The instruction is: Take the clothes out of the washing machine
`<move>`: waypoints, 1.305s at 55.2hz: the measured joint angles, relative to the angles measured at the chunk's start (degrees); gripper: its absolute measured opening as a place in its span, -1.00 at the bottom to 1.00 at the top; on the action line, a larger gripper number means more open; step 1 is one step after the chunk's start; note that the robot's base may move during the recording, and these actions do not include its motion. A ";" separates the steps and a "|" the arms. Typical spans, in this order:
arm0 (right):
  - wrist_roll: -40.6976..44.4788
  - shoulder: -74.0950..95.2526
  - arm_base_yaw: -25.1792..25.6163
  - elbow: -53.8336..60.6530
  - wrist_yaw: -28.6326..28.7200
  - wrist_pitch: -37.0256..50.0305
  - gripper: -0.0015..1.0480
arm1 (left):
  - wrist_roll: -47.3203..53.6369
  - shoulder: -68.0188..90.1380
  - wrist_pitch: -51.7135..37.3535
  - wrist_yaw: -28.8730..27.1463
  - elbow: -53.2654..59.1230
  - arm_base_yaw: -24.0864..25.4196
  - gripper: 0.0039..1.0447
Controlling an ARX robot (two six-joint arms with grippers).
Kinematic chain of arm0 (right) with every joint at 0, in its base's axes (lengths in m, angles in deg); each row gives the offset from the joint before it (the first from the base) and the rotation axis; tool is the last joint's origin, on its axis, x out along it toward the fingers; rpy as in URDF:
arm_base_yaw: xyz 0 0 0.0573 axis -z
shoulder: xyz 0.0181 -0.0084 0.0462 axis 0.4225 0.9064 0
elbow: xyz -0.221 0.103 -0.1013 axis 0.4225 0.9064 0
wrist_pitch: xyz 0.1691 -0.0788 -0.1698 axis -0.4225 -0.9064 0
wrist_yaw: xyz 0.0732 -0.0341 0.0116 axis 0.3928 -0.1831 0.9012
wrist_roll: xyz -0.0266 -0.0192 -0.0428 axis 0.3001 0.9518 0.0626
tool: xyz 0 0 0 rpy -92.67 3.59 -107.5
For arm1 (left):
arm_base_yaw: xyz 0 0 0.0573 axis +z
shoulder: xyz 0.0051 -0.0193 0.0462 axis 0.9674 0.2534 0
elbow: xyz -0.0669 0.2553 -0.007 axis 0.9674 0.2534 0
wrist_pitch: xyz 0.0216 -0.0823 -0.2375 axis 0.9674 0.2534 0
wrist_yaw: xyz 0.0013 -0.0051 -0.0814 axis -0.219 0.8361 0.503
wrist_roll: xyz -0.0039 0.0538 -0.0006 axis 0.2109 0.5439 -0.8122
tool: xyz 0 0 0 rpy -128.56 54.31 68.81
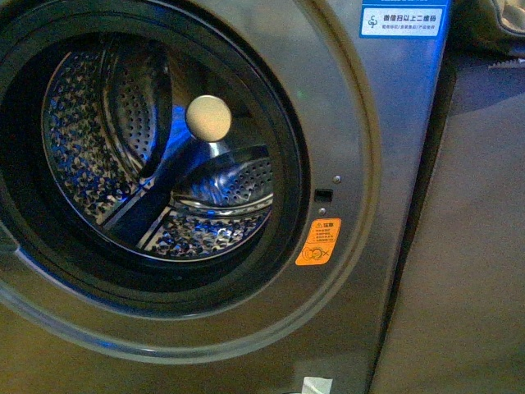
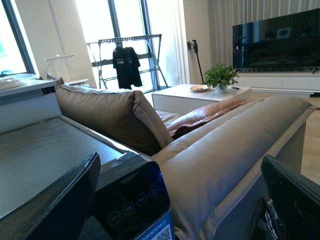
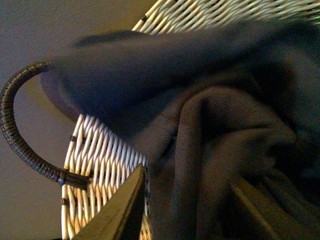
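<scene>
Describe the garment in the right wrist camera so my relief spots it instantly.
Find the pale woven basket with the dark wrapped loop handle. Draped over its rim are the clothes, limp dark navy-grey fabric in thick folds. It is the only soft, dark thing there; the basket beneath is light, stiff wickerwork.

A: How is the room lit?
B: Daylight is admitted through tall windows (image 2: 95, 20). A drying rack (image 2: 131, 37) is set before them.
A: Which furniture is seen?
B: A tan sofa (image 2: 225, 145), a low white counter (image 2: 175, 102) carrying a potted plant (image 2: 220, 76), and a television (image 2: 275, 42).
</scene>
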 joint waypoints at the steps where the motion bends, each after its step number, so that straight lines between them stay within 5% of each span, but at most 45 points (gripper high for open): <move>1: -0.57 0.07 -0.07 0.17 0.07 0.63 -0.03 | 0.00 0.00 0.00 0.00 0.00 0.00 0.88; 16: -6.73 -4.48 -0.04 0.15 1.31 6.93 0.88 | 0.00 -0.02 0.00 0.00 0.00 0.00 0.88; 28: -12.90 -15.26 -0.72 -2.49 4.92 14.10 0.86 | 0.00 -0.02 0.00 0.00 0.00 0.00 0.88; 40: -21.33 -26.23 -7.96 -6.19 4.46 20.28 0.86 | 0.00 -0.02 0.00 0.00 0.00 0.00 0.88; 53: -18.51 -41.03 -24.83 -0.74 -3.78 20.44 0.86 | 0.00 -0.02 0.00 0.00 0.00 0.00 0.88; 63: -9.44 -52.87 -46.60 10.38 -16.06 16.83 0.86 | 0.00 -0.02 0.00 0.00 0.00 0.00 0.88; 67: -6.56 -58.27 -59.84 17.70 -25.11 16.39 0.86 | 0.00 -0.02 0.00 0.00 0.00 0.00 0.88; 72: -4.42 -61.48 -68.81 23.34 -32.96 16.44 0.86 | 0.00 -0.02 0.00 0.00 0.00 0.00 0.88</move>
